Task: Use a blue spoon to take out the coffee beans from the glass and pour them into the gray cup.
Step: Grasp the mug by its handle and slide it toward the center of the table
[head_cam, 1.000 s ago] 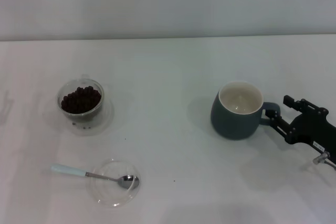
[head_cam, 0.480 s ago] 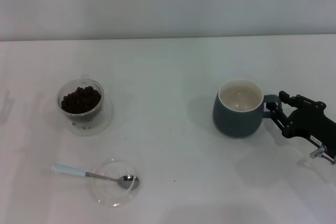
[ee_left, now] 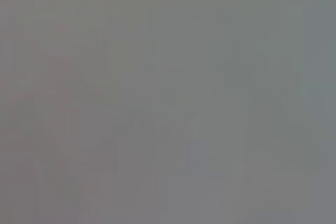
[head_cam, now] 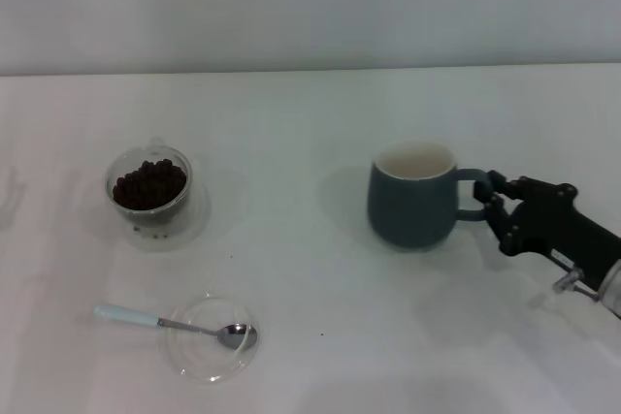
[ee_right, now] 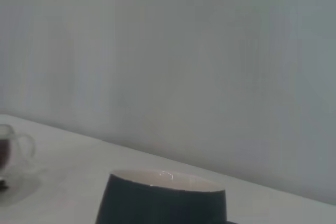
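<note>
**A:** ok so where's everything sitting right now?

**B:** Right gripper [head_cam: 491, 203] is in from the table's right edge, fingers closed on the loop handle of the cup [head_cam: 412, 197]. Cup is tilted back, right of the middle, cream inside showing and nothing visible in it. From the right wrist view you get the cup's rim and upper wall [ee_right: 165, 198] up close, with the wall behind it, and part of the bean glass at the left edge.

**A:** and the left arm?

**B:** Not in the head view at all. Its wrist view is just flat gray, so nothing to read there, but its gripper is open and still.

**A:** beans and spoon?

**B:** Glass [head_cam: 148, 187] is over toward the left edge, standing on a clear saucer [head_cam: 179, 230], with the beans [head_cam: 148, 184] heaped inside. A few loose dark specks on the saucer in front of it, probably beans but too small to be sure. The spoon [head_cam: 175, 324] is closer to the front edge, nearer than the glass: bowl resting in a shallow clear dish [head_cam: 212, 361], blue handle sticking out over the rim toward the left edge. Nothing touching it.

**A:** glass and cup close?

**B:** Nope, well apart, opposite sides of the table.
</note>
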Available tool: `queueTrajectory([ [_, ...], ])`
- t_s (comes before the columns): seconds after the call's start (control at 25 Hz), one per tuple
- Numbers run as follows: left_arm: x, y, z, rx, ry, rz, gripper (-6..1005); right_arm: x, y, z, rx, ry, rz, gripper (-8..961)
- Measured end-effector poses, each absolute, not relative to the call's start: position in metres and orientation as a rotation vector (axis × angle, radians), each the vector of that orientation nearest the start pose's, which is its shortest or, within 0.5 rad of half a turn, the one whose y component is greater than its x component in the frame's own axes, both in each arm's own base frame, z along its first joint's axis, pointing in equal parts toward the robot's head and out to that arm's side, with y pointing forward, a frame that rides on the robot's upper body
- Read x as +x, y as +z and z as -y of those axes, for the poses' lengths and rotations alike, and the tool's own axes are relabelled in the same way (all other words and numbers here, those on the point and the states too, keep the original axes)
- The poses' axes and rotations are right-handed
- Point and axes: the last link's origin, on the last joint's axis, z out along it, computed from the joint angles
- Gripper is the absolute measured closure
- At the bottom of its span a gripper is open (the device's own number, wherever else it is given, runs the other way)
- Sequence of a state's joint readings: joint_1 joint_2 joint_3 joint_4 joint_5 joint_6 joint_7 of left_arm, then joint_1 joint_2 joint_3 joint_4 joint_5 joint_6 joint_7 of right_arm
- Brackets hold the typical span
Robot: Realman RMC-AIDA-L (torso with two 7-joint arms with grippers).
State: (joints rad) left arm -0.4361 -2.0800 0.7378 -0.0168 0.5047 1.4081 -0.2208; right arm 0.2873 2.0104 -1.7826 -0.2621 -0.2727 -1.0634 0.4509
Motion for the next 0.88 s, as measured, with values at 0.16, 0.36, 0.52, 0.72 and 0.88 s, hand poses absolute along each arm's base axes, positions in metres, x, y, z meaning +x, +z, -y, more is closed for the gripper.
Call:
queueTrajectory([
  [0.16,-0.353,0.038,-0.309,-1.34,-0.76,0.478,108,0.339,-0.044,-0.292,-2.127,0.598,-0.505,775],
  [0.36,-0.354,0.037,-0.307,-1.34,-0.757,0.484,108,0.331,-0.051,-0.293,-2.177,0.606,-0.471,779],
  [0.52,-0.356,0.037,-0.305,-1.337,-0.754,0.49,108,0.327,-0.054,-0.293,-2.204,0.607,-0.448,781],
  [0.72,-0.356,0.037,-0.304,-1.336,-0.753,0.49,109,0.321,-0.061,-0.29,-2.251,0.592,-0.382,782],
  [0.88,-0.357,0.036,-0.303,-1.336,-0.75,0.496,109,0.317,-0.064,-0.29,-2.268,0.6,-0.362,783],
])
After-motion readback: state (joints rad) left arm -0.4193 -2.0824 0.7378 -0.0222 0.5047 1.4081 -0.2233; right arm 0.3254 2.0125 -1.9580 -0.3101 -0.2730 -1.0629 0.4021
